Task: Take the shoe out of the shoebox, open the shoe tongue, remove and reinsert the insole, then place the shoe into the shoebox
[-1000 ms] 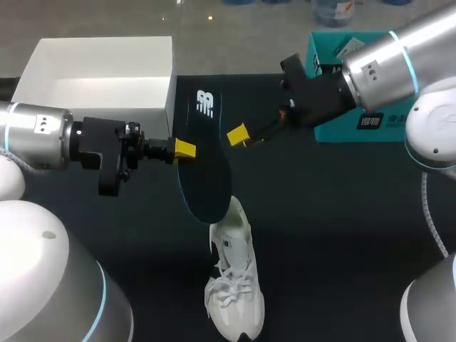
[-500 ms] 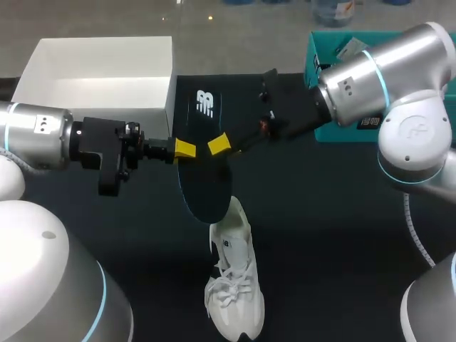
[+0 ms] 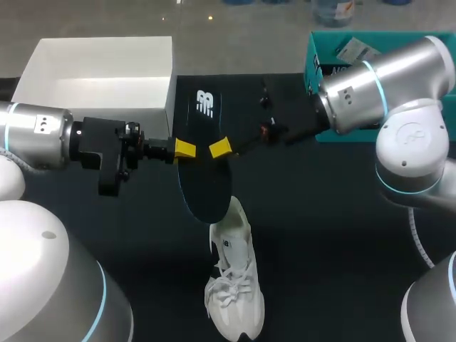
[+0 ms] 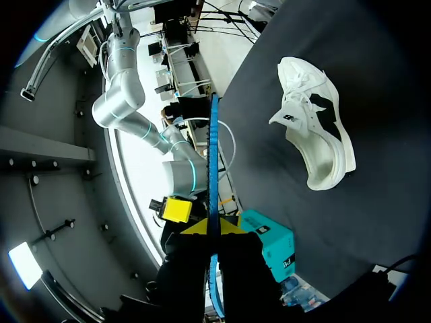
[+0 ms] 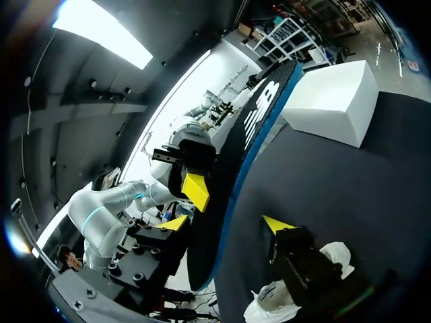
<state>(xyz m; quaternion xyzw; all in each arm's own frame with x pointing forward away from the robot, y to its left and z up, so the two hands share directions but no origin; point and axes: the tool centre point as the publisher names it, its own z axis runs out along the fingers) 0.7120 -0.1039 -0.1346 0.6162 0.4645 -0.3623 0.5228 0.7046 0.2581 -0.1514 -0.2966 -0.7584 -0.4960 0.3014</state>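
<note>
Black table (image 3: pixel 342 235) is taking up most of the head view. White shoebox (image 3: pixel 169 78) is sitting open at upper left, showing only its white inside. Teal box (image 3: pixel 312 50) is sitting at upper right, partly behind the right arm.

Insole (image 3: pixel 206 178) is hanging in the air at frame centre, long axis running top to bottom, logo end pointing to the top, lower tip overlapping the shoe's upper end. Shoe (image 3: pixel 235 285) is lying on the table at lower centre, long axis also top to bottom, laces facing up.

Left gripper (image 3: pixel 184 148) is coming in from the left and pinching the insole's left edge; in the left wrist view the insole (image 4: pixel 213 155) is running edge-on between its closed tips (image 4: pixel 213 229).

Right gripper (image 3: pixel 219 149) is reaching in from the right with one tip over the insole. In the right wrist view its fingers (image 5: pixel 225 225) are straddling the insole (image 5: pixel 229 175) with a gap showing on one side, so it is probably not clamping it.
</note>
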